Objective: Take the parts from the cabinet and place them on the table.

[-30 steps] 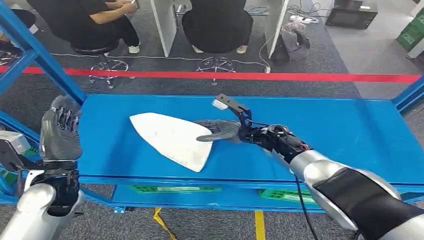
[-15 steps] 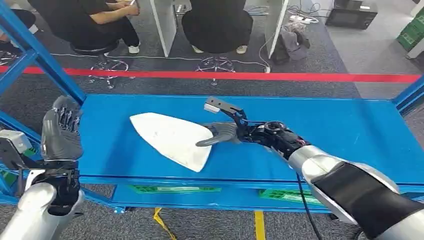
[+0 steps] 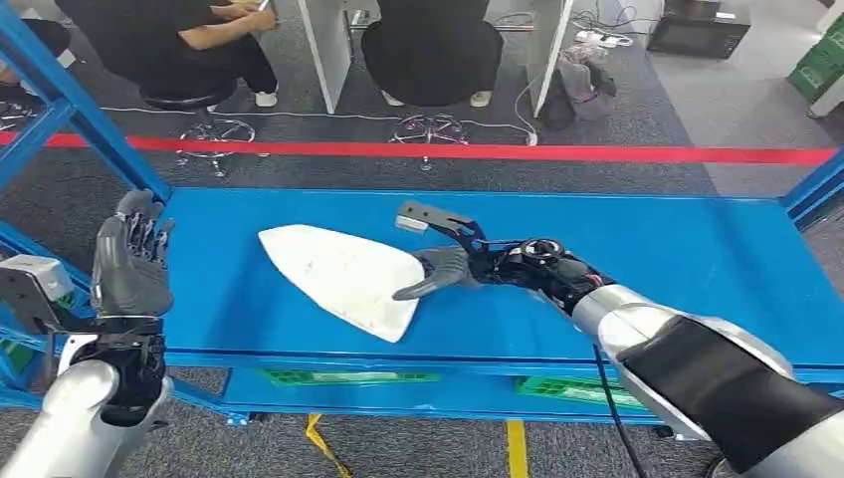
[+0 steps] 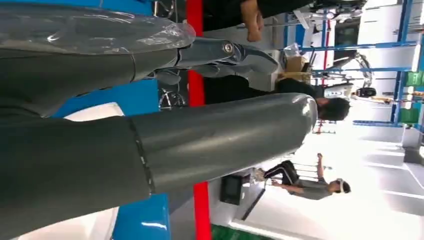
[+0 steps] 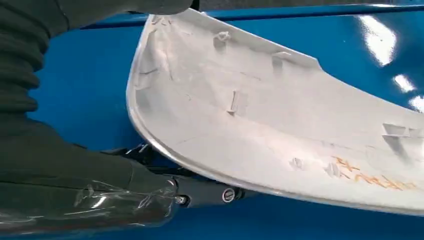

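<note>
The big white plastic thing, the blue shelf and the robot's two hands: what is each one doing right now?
White teardrop-shaped plastic shell: lying flat on the shelf, hollow ribbed side up, not lifted.
Blue metal shelf: level, carrying the shell.
Right hand: at the shell's wide end, thumb touching its edge, fingers reaching under its rim; not clearly gripping.
Left hand: raised upright beside the shelf's left end, fingers apart, holding nothing.

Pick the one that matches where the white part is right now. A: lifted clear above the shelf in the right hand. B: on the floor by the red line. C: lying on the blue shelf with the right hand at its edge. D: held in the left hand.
C: the white part lies flat on the blue shelf, the right hand at its wide end, while the left hand is raised off to the side.
</note>
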Robot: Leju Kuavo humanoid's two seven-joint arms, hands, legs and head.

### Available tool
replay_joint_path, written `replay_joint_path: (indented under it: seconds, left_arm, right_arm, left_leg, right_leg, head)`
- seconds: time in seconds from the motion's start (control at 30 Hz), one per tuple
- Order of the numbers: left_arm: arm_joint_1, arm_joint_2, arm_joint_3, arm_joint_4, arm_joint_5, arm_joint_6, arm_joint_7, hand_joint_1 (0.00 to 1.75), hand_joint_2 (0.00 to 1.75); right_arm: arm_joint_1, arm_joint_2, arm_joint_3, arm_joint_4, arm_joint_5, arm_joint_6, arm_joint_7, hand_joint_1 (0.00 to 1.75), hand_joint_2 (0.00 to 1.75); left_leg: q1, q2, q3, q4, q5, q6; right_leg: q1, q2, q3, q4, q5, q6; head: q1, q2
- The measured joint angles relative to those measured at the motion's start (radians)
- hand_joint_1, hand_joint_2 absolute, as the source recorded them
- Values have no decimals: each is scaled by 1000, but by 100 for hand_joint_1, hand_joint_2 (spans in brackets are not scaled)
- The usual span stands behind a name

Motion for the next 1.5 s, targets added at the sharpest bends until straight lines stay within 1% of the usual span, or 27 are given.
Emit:
replay_joint_path:
  seconds: [0.17,0.3,0.53,0.57,0.7,0.87,1.27,1.5]
  left_arm:
    - [-3,0,-3,3,7,0,-13,0,0]
    - [-3,0,-3,5,7,1,-15,0,0]
    - [-4,0,-3,6,7,1,-15,0,0]
    - [-4,0,-4,7,7,1,-15,0,0]
    - [-4,0,-4,7,9,9,-15,0,0]
    - [-3,1,-5,7,14,16,-15,0,0]
    - [-2,1,-5,8,16,16,-18,0,0]
    - [0,1,-5,8,13,11,-22,0,0]
  right_arm:
    - [-8,0,16,6,2,11,8,0,175]
    - [-11,0,24,12,3,-1,21,0,175]
    - [-16,0,39,22,3,-7,24,0,175]
    - [-18,0,42,25,3,-11,24,175,175]
    - [-19,0,47,29,22,-49,1,175,175]
    - [-20,0,52,30,40,-65,-32,175,175]
    - [-20,-1,77,47,45,-64,-54,175,175]
    - [-20,-1,88,51,55,-60,-77,175,175]
  left_leg:
    - [0,0,0,0,0,0]
    - [0,0,1,0,0,0]
    - [0,0,1,0,0,0]
    - [0,0,1,0,0,0]
    - [0,0,1,0,0,0]
    - [0,0,1,0,0,0]
    - [0,0,1,1,0,0]
    - [0,0,1,1,0,0]
  right_leg:
    - [0,0,0,0,0,0]
    - [0,0,1,0,0,0]
    - [0,0,1,0,0,0]
    - [0,0,1,0,0,0]
    - [0,0,1,0,0,0]
    - [0,0,2,0,0,0]
    - [0,0,1,0,0,0]
    - [0,0,2,0,0,0]
  head:
    - [0,0]
    - [0,0]
    - [0,0]
    - [0,0]
    - [0,0]
    - [0,0]
    - [0,0]
    - [0,0]
